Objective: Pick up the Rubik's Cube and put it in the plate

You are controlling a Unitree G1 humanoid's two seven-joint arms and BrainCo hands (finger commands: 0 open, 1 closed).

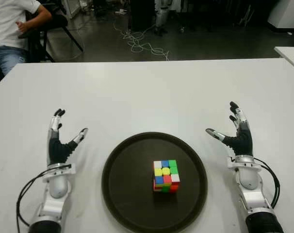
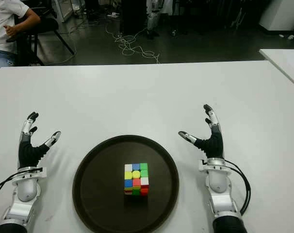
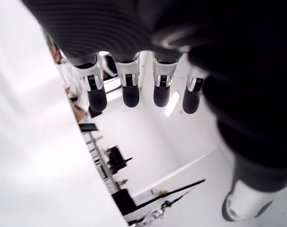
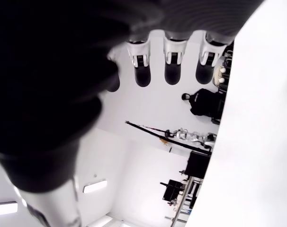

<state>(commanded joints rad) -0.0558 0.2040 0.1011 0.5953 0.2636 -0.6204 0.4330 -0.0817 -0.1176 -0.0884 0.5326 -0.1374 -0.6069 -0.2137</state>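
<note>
We see the Rubik's Cube (image 1: 166, 176) sitting inside the plate (image 1: 122, 194), lower centre; left hand (image 1: 58, 145) and right hand (image 1: 238, 136) flank it, fingers spread, empty — job looks done.

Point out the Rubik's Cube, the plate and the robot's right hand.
Rubik's Cube (image 1: 166, 175): left eye view, its top face.
Plate (image 1: 125, 170): left eye view, bare floor left of cube.
Right hand (image 1: 238, 137): left eye view, its palm.

The white surface (image 1: 147, 92) is wide and fills most of the view. Behind it, on the dark floor (image 1: 210, 46), lies a tangle of white cable (image 1: 139, 43). A seated person (image 1: 8, 29) is at far left.
</note>
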